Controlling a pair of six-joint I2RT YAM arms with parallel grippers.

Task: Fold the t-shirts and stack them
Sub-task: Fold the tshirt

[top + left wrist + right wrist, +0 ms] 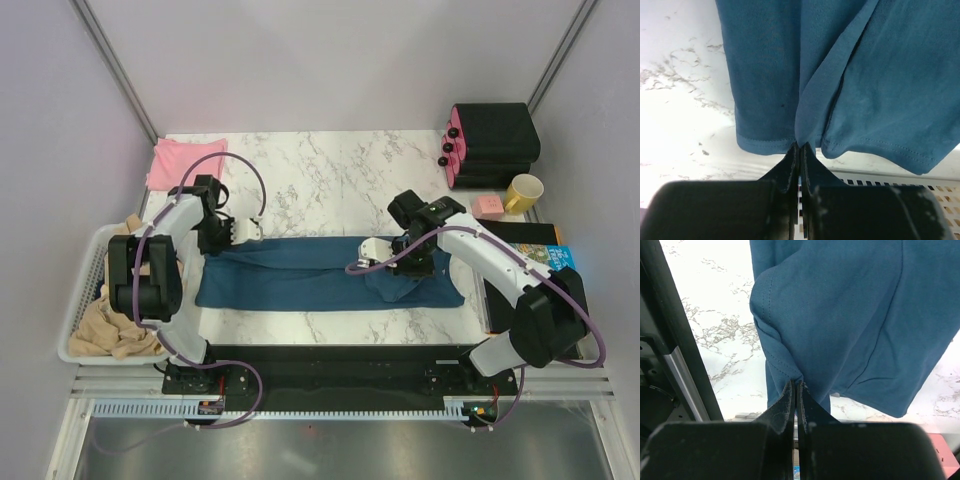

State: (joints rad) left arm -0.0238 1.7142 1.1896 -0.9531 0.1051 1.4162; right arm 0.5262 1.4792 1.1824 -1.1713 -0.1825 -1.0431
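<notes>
A dark teal-blue t-shirt [300,275] lies as a long band across the marble table's middle. My left gripper [215,248] is shut on its left end; in the left wrist view the jaws [800,145] pinch a fold of the hemmed edge of the shirt [880,75], which hangs above the tabletop. My right gripper [392,268] is shut on a bunched part right of centre; the right wrist view shows its jaws [795,384] closed on a stitched edge of the shirt [840,315]. A pale pink t-shirt [180,160] lies folded at the back left corner.
A white basket [85,290] holding beige cloth [115,330] stands at the left edge. At the back right are a black case [495,140], a yellow mug [522,192] and a small pink block [488,207]. A blue printed book [548,257] lies at the right.
</notes>
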